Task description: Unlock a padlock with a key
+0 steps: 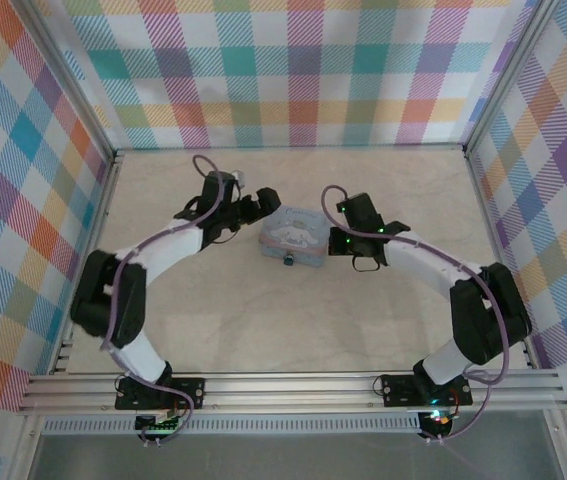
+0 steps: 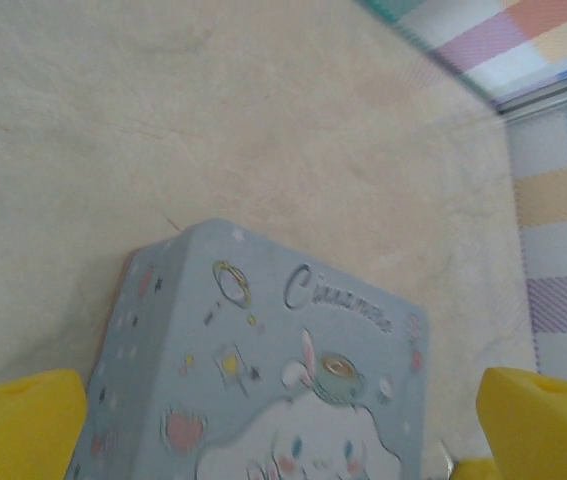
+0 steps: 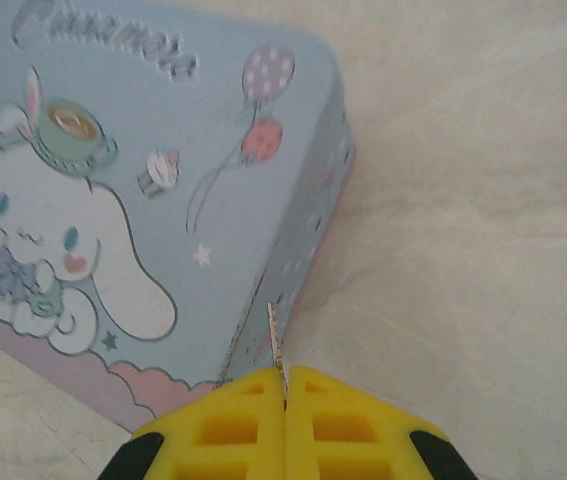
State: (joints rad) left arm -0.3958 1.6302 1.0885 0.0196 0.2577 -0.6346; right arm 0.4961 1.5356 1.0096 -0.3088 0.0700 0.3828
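We flank the tin, padlock at its near side
Our left gripper gapes wide over it; our right gripper pinches the key beside it

My foam finger pads are bright yellow. The thin metal key is silvery. The pale blue rectangular tin carries a white cartoon rabbit and pink clouds. The tiny roundish padlock is dark with a bluish spot. Cream marbled tabletop; pastel plaid walls.
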